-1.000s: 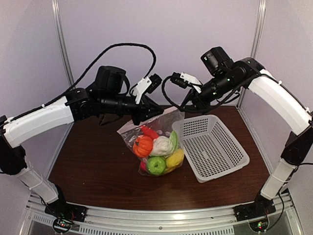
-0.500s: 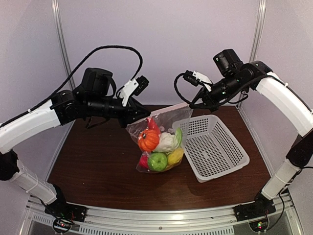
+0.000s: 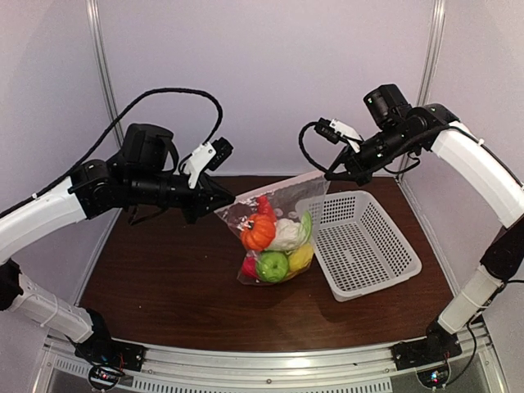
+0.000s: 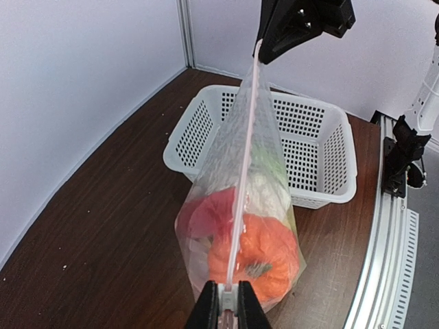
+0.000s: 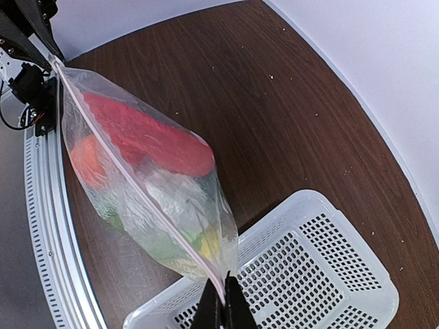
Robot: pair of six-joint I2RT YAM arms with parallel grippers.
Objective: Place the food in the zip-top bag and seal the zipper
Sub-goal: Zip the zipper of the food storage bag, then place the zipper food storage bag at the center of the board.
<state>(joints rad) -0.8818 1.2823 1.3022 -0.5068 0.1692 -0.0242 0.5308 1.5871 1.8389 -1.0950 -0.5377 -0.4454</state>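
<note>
Over the table (image 3: 164, 278), just left of the basket (image 3: 360, 246), my zip-top bag (image 3: 274, 237) now hangs about as high as a second ago. The food (image 3: 258, 232) has settled to its bottom. Spreading the arms has drawn the zipper (image 4: 244, 171) taut. The left gripper (image 3: 219, 202) pinches its left end and the right gripper (image 3: 334, 174) is clamped tight on its right end. I judge it ready for sealing.

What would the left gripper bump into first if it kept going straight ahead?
The left gripper pinches the bag, so the bag would crumple first; past that, probably the right gripper holding the other end.
</note>
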